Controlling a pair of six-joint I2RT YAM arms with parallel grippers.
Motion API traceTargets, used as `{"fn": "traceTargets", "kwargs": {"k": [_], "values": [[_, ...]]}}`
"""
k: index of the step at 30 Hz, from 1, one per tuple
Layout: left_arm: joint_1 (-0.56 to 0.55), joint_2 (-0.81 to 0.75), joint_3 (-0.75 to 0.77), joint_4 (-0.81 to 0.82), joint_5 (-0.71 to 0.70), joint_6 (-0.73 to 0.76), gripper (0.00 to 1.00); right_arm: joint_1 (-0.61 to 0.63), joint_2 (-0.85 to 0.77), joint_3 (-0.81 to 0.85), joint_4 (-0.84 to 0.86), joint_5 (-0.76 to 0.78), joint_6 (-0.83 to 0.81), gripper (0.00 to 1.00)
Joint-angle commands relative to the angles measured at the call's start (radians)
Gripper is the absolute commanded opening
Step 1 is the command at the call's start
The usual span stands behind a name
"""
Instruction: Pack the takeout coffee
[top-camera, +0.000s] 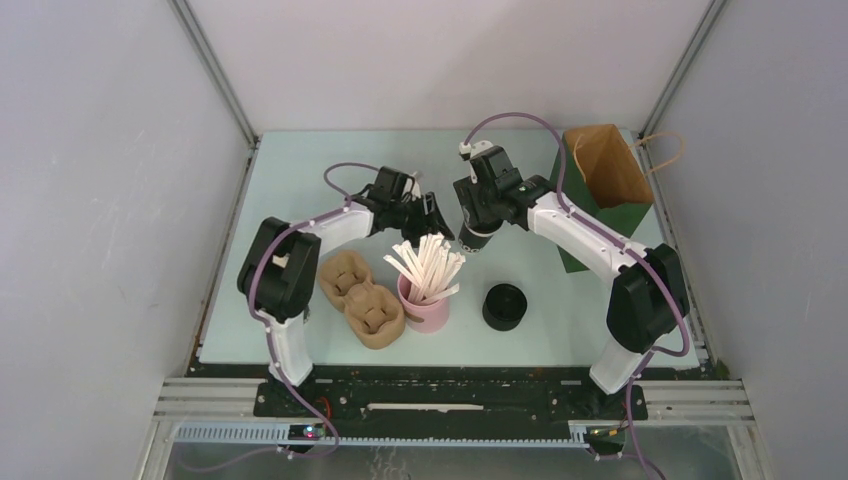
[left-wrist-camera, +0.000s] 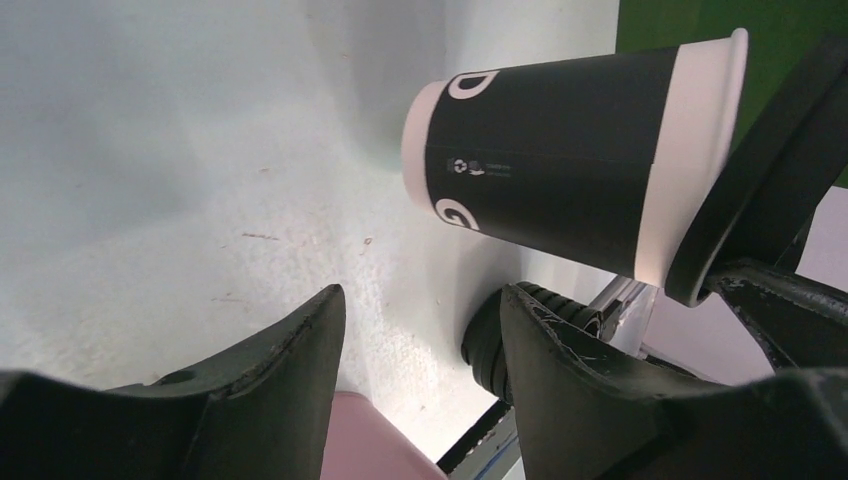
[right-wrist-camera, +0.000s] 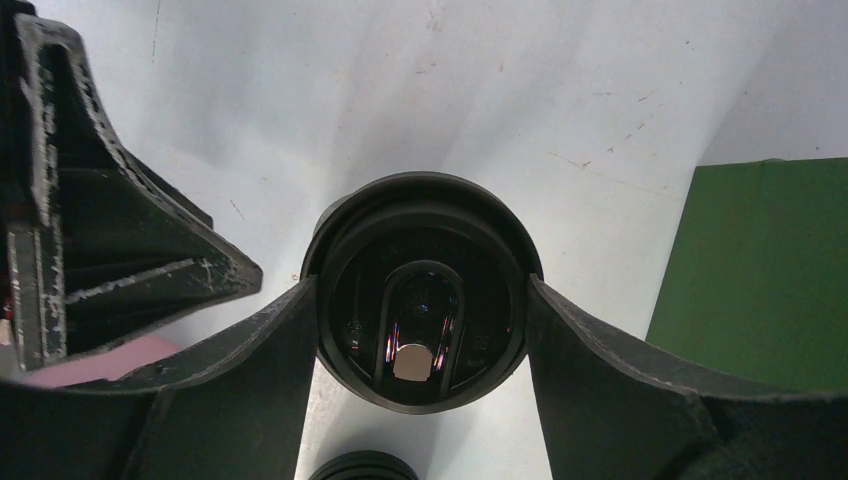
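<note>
Your left end effector (top-camera: 430, 210) reaches rightward from a bent elbow, fingers spread and empty. Your right end effector (right-wrist-camera: 421, 300) points down at a slant, fingers clamped on the small black lidded paper cup (left-wrist-camera: 560, 170).

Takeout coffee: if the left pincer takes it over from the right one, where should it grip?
Probably the bare black wall of the takeout coffee below the lid, coming in level with the left pincer from its own side. The right pincer clamps the lid rim from above, so only the wall is free.
</note>
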Motion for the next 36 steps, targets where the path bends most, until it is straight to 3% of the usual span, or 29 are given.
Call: {"fn": "traceTargets", "kwargs": {"k": [1, 36], "values": [[-0.019, 0.020, 0.076, 0.034, 0.021, -0.012, 0.63, 0.008, -0.032, 0.004, 0.034, 0.015, 0.018, 0.56], [-0.035, 0.190, 0.176, 0.059, -0.010, -0.042, 0.64, -0.001, -0.002, 0.006, 0.041, -0.088, 0.045, 0.56]]}}
